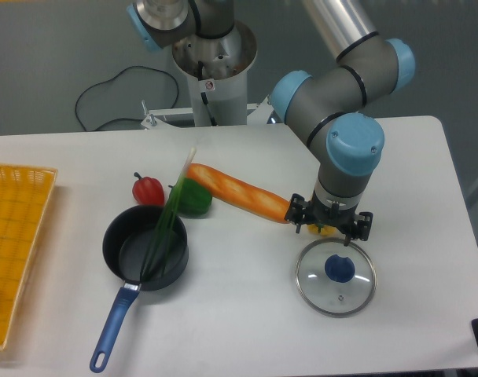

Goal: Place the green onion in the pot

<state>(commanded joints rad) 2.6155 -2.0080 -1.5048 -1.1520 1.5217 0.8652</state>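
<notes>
The pot (121,245) is a shallow black saucepan with a blue handle (113,330), standing at the table's front left. The green onion (170,210) lies slanted with its dark green end inside the pot, resting over the far rim. Its pale end (192,155) points up and away toward the back. My gripper (331,228) hangs to the right, well apart from the pot and just behind the glass lid. Its jaws look spread and hold nothing.
A glass lid with a blue knob (336,275) lies at the front right. A long bread loaf (239,192), a green bell pepper (196,198) and a red pepper (148,189) lie behind the pot. A small yellow thing (319,230) sits under the gripper. A yellow basket (15,236) stands at the left.
</notes>
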